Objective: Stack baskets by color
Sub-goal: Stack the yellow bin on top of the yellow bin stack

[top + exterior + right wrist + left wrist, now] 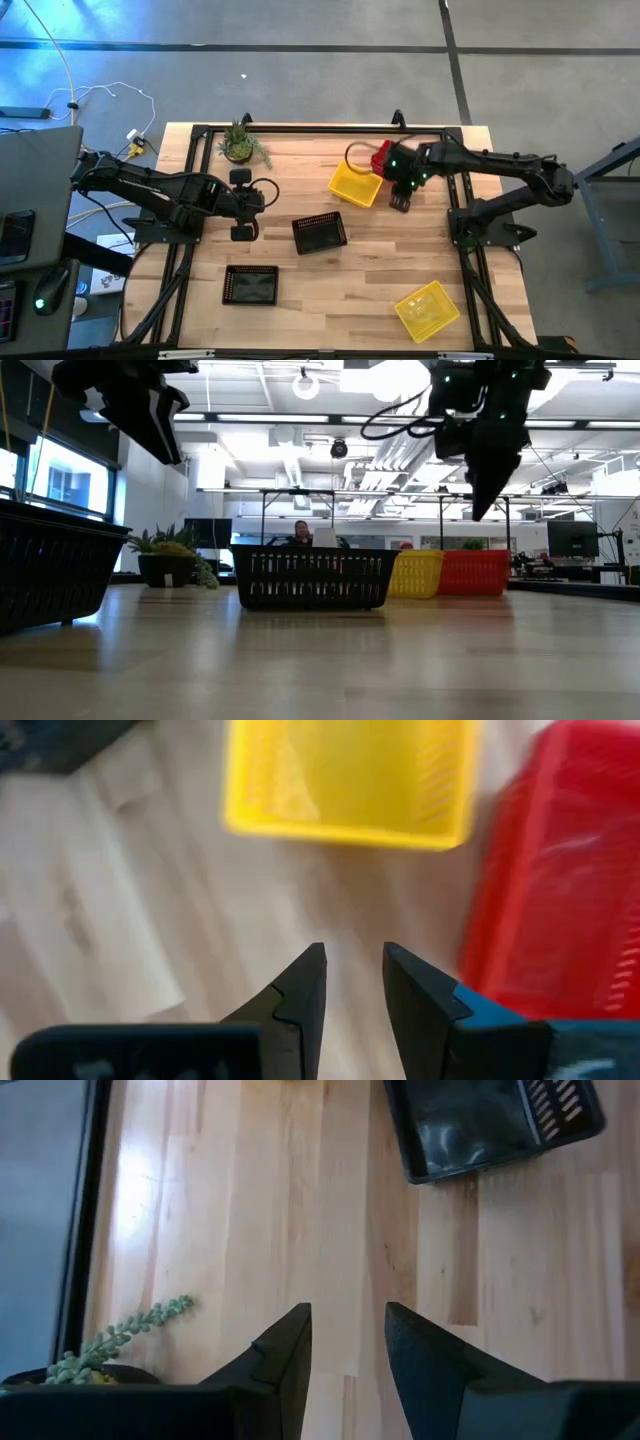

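Baskets lie scattered over the wooden table [300, 180] in the high view: a yellow basket [354, 185] with a red basket [381, 157] touching its far corner under the right arm, a black basket [320, 233] near the middle, a second black basket [250, 286] toward the near edge, and another yellow basket [427, 309] at the near right corner; none of the loose ones sits on its colour-mate. They look light, stiff and thin-walled, likely to skid on the smooth wood, so a pinch over one rim wall seems the surest hold. The right gripper [400, 196] hovers just beside the yellow-and-red pair, the left gripper [243, 204] waits between the potted plant [240, 145] and the middle black basket, and that plant is the only bystander near a path. From the low view the middle black basket shows its mesh side with yellow and red behind it, both arms hanging clear above the tabletop. The left wrist view shows its own fingers [285, 1355] a small gap apart over bare wood, gripping nothing, the black basket ahead. The right wrist view shows its fingers [300, 990] likewise slightly parted and empty, the yellow basket ahead and the red one crowding its side, which may hinder a clean grasp.
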Action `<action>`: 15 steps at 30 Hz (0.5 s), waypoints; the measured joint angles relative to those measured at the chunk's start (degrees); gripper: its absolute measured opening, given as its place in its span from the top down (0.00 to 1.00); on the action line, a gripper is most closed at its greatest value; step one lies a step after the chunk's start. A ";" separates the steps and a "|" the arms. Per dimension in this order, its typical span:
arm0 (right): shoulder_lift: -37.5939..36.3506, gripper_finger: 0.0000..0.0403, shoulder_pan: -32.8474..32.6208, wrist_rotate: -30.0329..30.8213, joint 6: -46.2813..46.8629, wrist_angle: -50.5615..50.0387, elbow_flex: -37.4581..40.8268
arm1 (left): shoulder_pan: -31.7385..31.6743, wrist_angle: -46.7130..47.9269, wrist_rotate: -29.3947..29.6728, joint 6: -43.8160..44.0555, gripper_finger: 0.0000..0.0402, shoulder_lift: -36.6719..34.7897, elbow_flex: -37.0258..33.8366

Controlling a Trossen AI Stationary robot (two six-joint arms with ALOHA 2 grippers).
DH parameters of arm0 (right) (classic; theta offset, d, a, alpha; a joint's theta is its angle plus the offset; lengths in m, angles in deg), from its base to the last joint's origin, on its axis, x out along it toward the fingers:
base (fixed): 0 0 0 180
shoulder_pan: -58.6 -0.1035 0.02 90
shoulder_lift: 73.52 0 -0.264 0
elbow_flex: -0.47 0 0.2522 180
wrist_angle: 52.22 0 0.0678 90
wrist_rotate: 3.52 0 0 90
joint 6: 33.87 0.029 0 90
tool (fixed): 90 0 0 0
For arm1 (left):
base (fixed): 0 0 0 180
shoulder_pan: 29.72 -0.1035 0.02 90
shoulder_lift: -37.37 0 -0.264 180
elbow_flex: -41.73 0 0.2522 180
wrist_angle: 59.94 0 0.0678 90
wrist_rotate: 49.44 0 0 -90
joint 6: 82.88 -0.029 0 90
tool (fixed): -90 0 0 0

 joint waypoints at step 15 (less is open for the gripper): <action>0.02 0.78 -23.18 -4.04 10.34 -4.27 0.00 | -0.04 -0.06 -0.37 1.33 0.71 0.00 0.00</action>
